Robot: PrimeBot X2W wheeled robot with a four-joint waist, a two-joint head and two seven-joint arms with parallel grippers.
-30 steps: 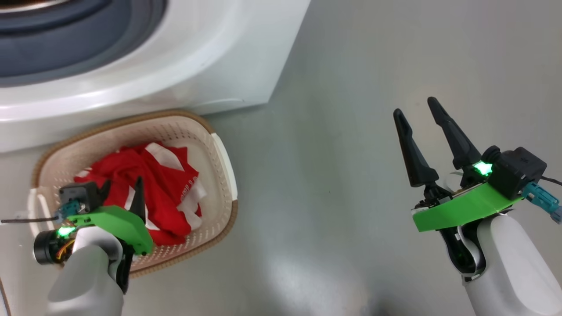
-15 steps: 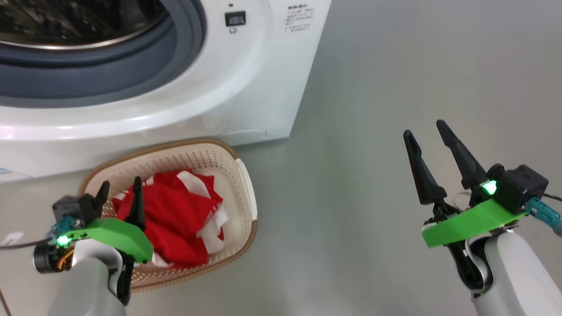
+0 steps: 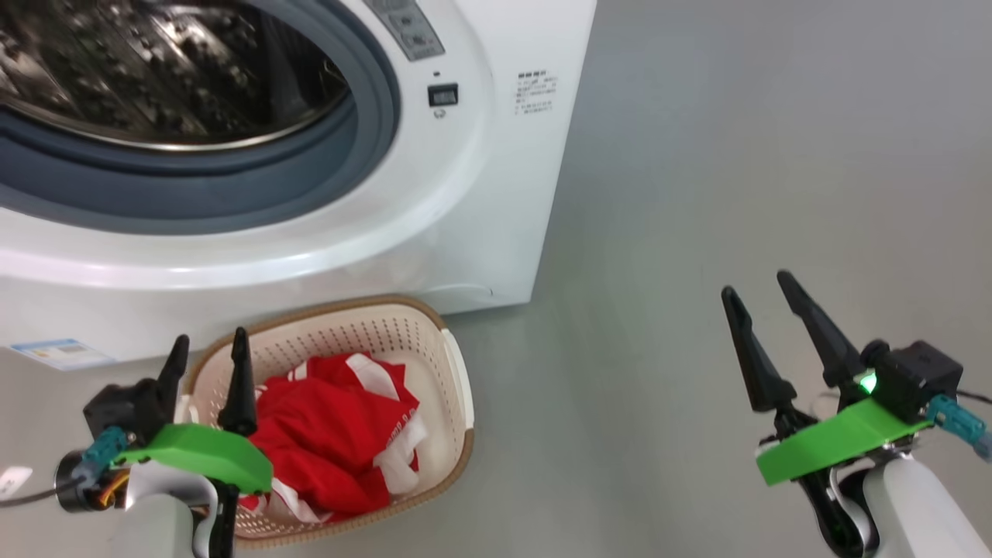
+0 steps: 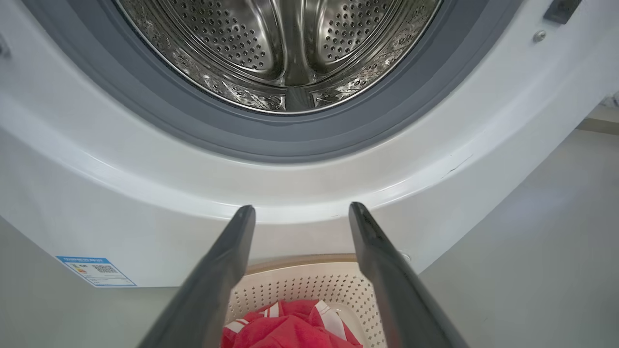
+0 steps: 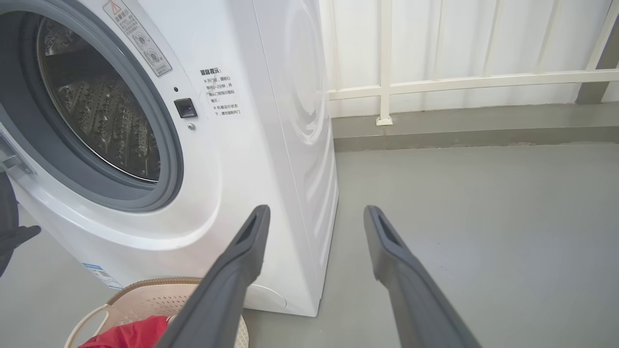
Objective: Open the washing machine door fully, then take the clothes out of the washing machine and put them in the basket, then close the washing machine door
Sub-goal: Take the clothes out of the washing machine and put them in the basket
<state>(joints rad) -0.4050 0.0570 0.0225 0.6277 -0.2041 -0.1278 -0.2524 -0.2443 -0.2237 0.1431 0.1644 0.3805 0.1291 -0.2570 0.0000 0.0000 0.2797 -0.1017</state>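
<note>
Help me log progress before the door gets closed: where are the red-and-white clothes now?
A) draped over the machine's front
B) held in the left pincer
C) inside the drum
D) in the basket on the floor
D: the clothes lie heaped in the basket, and the visible part of the drum holds no fabric.

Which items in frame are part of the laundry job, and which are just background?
Job:
- washing machine, no garments visible in its drum
- clothes, in the basket
- basket

Background:
- white railing
- grey floor
- blue sticker
</note>
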